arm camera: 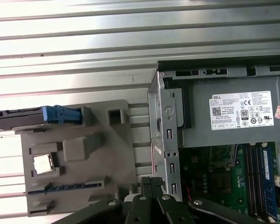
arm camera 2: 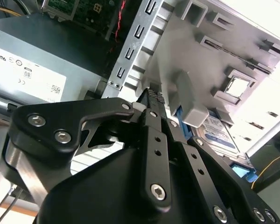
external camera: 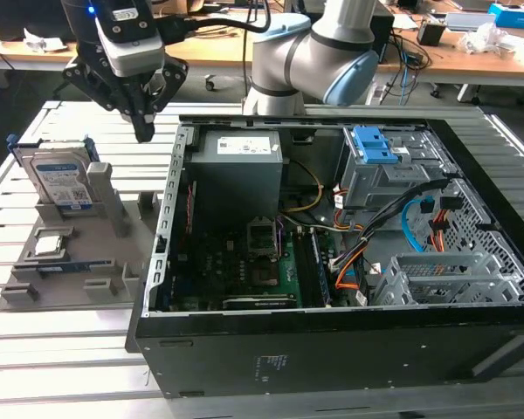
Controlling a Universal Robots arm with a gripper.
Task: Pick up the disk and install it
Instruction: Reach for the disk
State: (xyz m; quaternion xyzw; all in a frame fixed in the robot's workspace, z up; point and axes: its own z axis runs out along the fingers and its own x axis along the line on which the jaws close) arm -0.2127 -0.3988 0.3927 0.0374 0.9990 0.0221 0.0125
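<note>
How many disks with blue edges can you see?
1. The disk stands on edge in the grey holder at the exterior view's left, beside the computer case; more could hide inside the case.

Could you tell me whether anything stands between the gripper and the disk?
Nothing visible does: the gripper hangs in open air, above and to the exterior view's right of the upright disk. A grey post stands close beside the disk.

Light: falling unevenly.
Glare: table slats (arm camera: 84,28) are burning white in the first wrist view.
Shadow: computer case interior (external camera: 244,262) is sitting dim.
</note>
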